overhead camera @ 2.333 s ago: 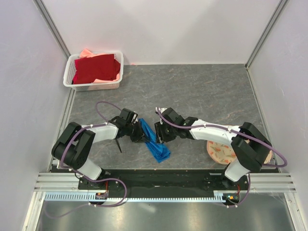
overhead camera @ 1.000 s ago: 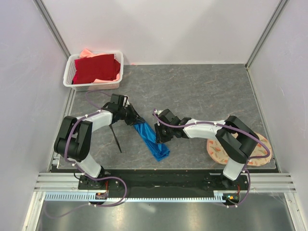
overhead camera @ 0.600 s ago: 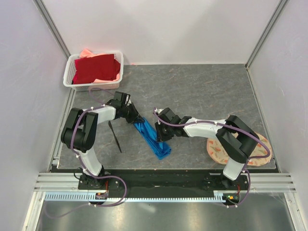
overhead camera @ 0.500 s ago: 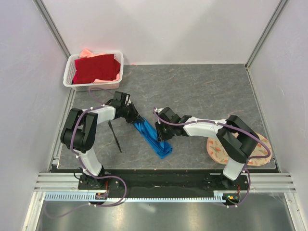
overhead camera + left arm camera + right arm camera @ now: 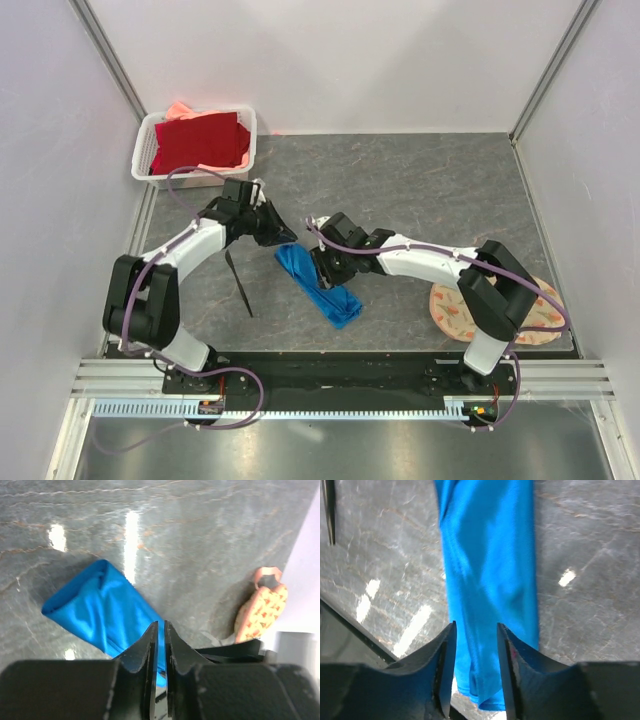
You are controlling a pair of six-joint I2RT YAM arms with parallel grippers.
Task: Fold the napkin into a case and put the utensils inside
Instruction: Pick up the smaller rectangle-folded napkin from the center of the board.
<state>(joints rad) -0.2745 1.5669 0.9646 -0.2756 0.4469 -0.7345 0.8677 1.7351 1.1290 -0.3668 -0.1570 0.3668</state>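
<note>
The blue napkin [image 5: 318, 285] lies on the table folded into a long narrow strip, a case shape. It also shows in the left wrist view [image 5: 100, 610] and the right wrist view [image 5: 490, 570]. My left gripper [image 5: 283, 236] is shut and empty just off the strip's far left end; its tips [image 5: 161, 623] hover above the cloth. My right gripper [image 5: 322, 268] is open over the middle of the strip, its jaws [image 5: 476, 625] straddling the cloth without closing on it. One thin black utensil [image 5: 238, 283] lies on the table left of the napkin, and its end shows in the right wrist view [image 5: 329, 510].
A white basket [image 5: 195, 180] with a dark red cloth [image 5: 200, 140] stands at the back left. A round peach floral mat [image 5: 450, 312] lies at the front right under my right arm, also visible in the left wrist view [image 5: 262, 607]. Walls enclose the table.
My left gripper has let go of the napkin's far end and drawn back up-left. My right gripper has stayed over the strip. The napkin now lies flat.
</note>
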